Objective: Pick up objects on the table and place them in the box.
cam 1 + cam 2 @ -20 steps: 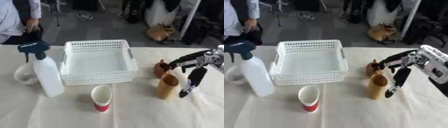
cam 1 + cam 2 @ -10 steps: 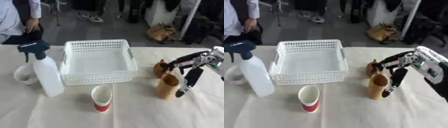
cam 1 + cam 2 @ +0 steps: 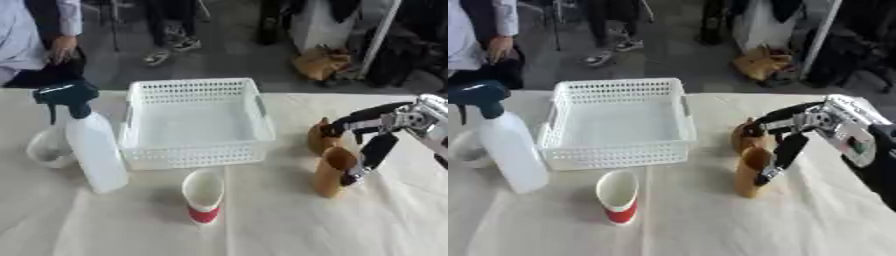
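Observation:
A white perforated basket (image 3: 194, 121) stands at the table's middle, with nothing seen inside. Right of it are two brown things: a tall cup-like piece (image 3: 331, 171) and a darker rounded piece (image 3: 319, 138) just behind it. My right hand (image 3: 378, 135) reaches in from the right with its fingers (image 3: 346, 122) spread over the darker piece and its thumb (image 3: 371, 156) slanting down and left to the tall cup's right side; it grips neither. A red-and-white paper cup (image 3: 203, 195) stands in front of the basket. A white spray bottle (image 3: 91, 146) with a dark blue trigger stands at the left. My left hand is out of view.
A clear rounded container (image 3: 48, 148) sits left of the spray bottle. A cream cloth (image 3: 262, 225) covers the table. People and chair legs show beyond the far edge, none touching the objects.
My right hand has edged slightly left, closer against the two brown things. The view has not shifted. Nothing has been lifted.

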Robot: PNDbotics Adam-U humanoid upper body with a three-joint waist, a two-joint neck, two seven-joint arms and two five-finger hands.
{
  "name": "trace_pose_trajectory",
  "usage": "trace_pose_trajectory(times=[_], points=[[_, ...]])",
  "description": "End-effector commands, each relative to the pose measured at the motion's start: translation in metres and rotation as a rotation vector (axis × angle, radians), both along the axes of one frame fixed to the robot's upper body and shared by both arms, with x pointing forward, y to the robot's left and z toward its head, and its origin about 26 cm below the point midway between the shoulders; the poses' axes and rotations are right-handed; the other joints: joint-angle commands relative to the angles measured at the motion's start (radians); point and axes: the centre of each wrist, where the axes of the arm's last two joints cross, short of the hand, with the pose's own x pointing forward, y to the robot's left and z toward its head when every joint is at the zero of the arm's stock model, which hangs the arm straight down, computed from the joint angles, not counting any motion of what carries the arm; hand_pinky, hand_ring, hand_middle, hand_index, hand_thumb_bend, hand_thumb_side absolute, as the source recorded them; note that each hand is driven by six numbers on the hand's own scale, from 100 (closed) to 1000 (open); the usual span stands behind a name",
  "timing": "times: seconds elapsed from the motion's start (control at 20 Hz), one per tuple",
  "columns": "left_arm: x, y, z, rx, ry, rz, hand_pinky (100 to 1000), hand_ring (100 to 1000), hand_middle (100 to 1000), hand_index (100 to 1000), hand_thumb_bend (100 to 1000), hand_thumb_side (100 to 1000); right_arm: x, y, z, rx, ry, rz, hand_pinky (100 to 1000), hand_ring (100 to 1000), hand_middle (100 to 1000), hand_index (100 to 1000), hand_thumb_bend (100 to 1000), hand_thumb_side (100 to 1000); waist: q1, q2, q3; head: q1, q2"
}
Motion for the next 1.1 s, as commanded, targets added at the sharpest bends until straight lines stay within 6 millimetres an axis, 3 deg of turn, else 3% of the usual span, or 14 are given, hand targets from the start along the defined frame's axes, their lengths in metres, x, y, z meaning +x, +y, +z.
trace_pose_trajectory(times=[0.05, 0.4, 1.1], points=[[-0.003, 0.002, 0.007, 0.01, -0.02, 0.003, 999, 933, 822, 838, 100, 1000, 0.002, -0.006, 0.011, -0.011, -0.025, -0.014, 707, 949, 976, 1000, 729, 541, 0.003, -0.014, 0.002, -0.003, -0.007], [-0.003, 0.003, 0.007, 0.008, -0.02, 0.004, 1000, 933, 819, 832, 100, 1000, 0.007, -0.01, 0.004, -0.029, 0.01, -0.019, 651, 921, 971, 1000, 666, 449, 0.003, -0.014, 0.003, -0.004, -0.007], [-0.003, 0.003, 0.007, 0.006, -0.018, 0.005, 1000, 931, 815, 829, 100, 1000, 0.011, -0.019, -0.001, -0.008, 0.006, -0.026, 639, 898, 957, 1000, 629, 462, 0.005, -0.014, 0.002, -0.003, -0.011]])
